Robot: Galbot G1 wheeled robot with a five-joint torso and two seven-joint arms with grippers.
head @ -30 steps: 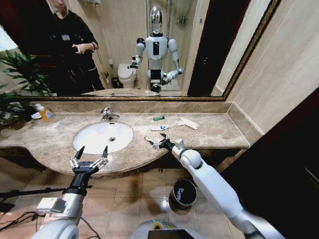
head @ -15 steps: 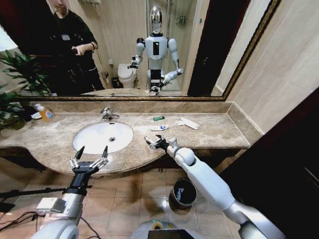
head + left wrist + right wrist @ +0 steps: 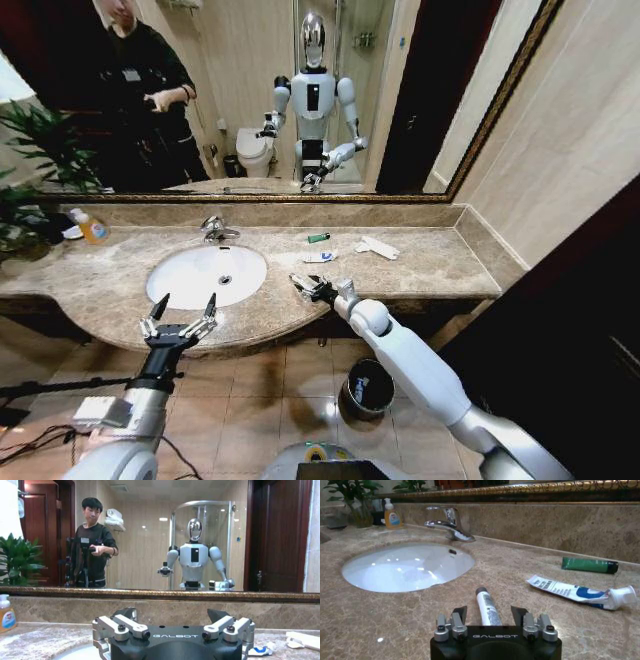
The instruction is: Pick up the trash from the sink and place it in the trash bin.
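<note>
Head view: right hand [image 3: 303,285] low over the marble table [image 3: 440,262], right of the white sink [image 3: 207,275]; fingers spread. Left hand [image 3: 180,318] at the table's front edge, fingers wide apart, holding nothing. Trash bin [image 3: 366,388] on the floor under the right arm.

Right wrist view: small white tube [image 3: 487,606] lies flat between the spread fingers [image 3: 456,614]. Crumpled blue-and-white tube [image 3: 580,592] and green tube [image 3: 589,564] lie farther back.

Left wrist view: left hand's fingers [image 3: 126,612] apart.

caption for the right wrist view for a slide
Open right gripper straddles small white tube on beige marble counter beside white oval sink.
</note>
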